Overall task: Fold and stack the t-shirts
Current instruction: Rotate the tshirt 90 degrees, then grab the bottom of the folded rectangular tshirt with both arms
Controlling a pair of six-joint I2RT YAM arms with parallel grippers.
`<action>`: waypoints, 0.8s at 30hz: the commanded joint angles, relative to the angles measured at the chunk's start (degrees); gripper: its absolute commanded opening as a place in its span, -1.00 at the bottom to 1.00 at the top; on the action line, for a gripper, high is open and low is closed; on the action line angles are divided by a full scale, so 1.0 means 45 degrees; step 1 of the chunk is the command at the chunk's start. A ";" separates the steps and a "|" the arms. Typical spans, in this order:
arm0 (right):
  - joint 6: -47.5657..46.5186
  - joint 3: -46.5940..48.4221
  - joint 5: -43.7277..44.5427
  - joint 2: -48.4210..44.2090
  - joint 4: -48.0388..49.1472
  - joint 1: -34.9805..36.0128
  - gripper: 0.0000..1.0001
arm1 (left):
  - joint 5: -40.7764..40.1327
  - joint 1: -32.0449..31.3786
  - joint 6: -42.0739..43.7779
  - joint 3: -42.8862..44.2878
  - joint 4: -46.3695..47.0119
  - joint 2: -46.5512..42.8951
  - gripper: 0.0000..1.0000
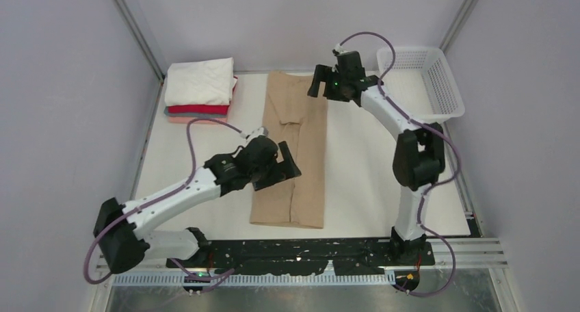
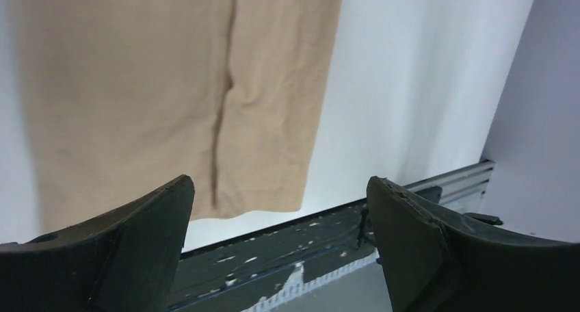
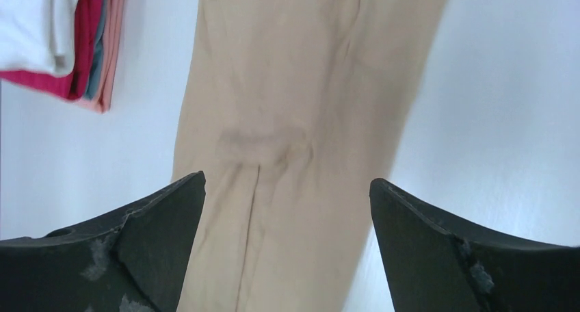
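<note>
Jaws wide and empty, the left gripper (image 1: 286,167) hovers over the tan t-shirt (image 1: 306,131), a long strip laid flat; the right gripper (image 1: 317,80), equally spread, overhangs its far end.

Both arms are built from white tube-shaped links between bulky black joint housings. The left arm (image 1: 178,189) and the right arm (image 1: 393,117) each carry a thin purple cable (image 1: 190,137) that hangs in loose loops beside the links. The left pincer (image 1: 287,163) and the right pincer (image 1: 323,85) are black with wedge-shaped fingers (image 3: 123,257). The right fingers show grey scuff marks. A small green light (image 1: 336,84) glows at the right wrist.
</note>
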 commanded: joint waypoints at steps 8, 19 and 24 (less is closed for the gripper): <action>-0.0438 -1.0877 0.2725 -0.9682 -0.0816 0.4338 0.91 | 0.0085 0.2118 0.2669 -0.5224 -0.1950 -0.5256 0.98; 0.3753 -1.4865 0.2750 -1.1959 0.0121 0.9120 0.96 | 0.3198 0.3172 0.3997 -0.6935 0.0390 -0.3664 0.31; 0.4506 -1.5081 0.3594 -1.1428 0.0090 1.0160 0.99 | 0.3280 0.3177 0.4143 -0.7599 0.0705 -0.3219 -0.03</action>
